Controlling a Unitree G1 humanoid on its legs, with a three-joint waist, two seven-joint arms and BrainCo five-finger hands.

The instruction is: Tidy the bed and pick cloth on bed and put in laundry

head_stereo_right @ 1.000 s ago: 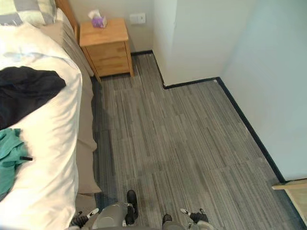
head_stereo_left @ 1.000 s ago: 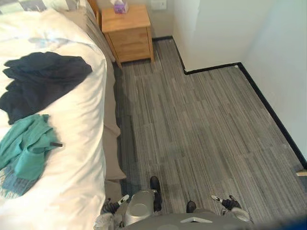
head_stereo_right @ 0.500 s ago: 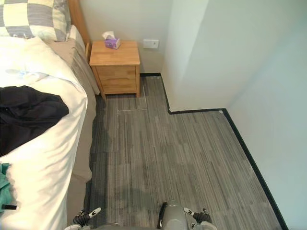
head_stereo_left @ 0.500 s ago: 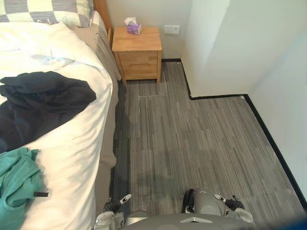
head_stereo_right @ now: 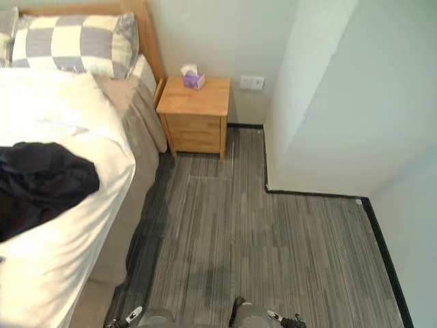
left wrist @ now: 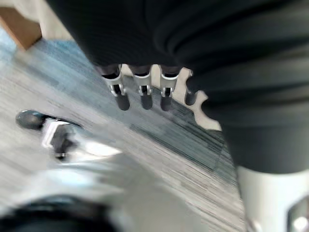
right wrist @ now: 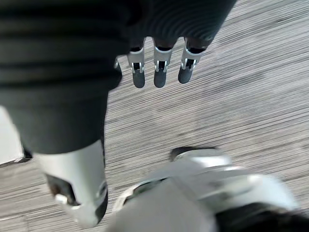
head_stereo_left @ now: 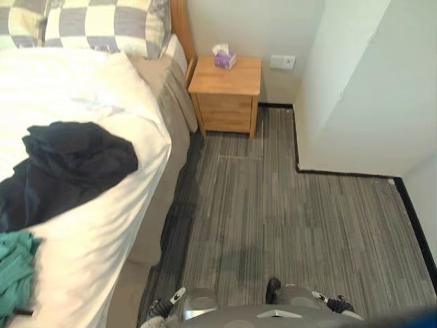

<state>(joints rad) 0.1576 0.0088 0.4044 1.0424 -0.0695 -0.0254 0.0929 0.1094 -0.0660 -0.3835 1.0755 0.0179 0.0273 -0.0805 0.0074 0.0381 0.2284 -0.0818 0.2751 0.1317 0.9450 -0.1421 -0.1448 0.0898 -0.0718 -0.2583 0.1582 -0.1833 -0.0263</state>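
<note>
- Teal garment (head_stereo_left: 12,273): lies at the near left of the bed (head_stereo_left: 116,225), just beside the black garment (head_stereo_left: 68,167) heaped on the white duvet. Neither is lifted.
- Change: over the last second the whole picture has shifted, so the camera moved and the garments did not. The checked pillows (head_stereo_left: 102,27) and nightstand (head_stereo_left: 225,92) now sit fuller in frame.
- Judgement: the robot is turning beside the bed, and picking has not begun.
- Left robot hand (left wrist: 143,94): fingers straight, empty, hanging over the carpet floor (head_stereo_left: 287,225).
- Right robot hand (right wrist: 159,72): likewise relaxed, holding nothing.
- Views: the left eye view takes in the teal garment, and the right eye view reaches further along the wall. The wrist views supply the finger state.
</note>
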